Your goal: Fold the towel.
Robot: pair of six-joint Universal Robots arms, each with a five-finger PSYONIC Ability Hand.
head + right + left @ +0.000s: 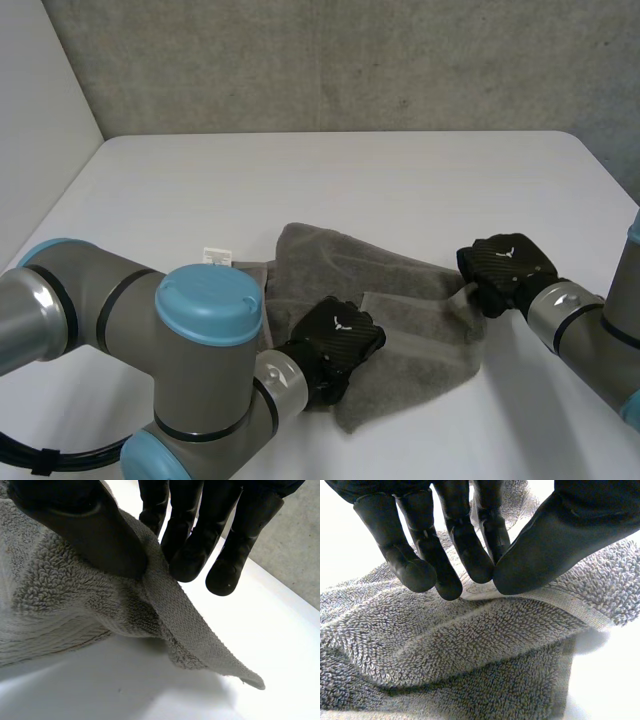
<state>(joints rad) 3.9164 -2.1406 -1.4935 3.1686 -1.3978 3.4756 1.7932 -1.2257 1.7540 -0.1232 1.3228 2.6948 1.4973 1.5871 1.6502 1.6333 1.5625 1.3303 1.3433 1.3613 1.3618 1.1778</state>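
A grey towel (400, 320) lies crumpled and partly folded in the middle of the white table (350, 180). My left hand (335, 340) rests on its near middle part; in the left wrist view the fingers (465, 545) and thumb (545, 545) pinch a hemmed edge of the towel (470, 645) and lift it slightly. My right hand (505, 268) is at the towel's right edge. In the right wrist view its thumb (90, 530) and fingers (200, 540) pinch the towel (60, 600) near a corner (240, 672) that hangs free above the table.
A small white label (217, 257) lies at the towel's left side. A grey wall (350, 60) rises behind the table's far edge. My left arm (150, 350) covers the near left part of the table.
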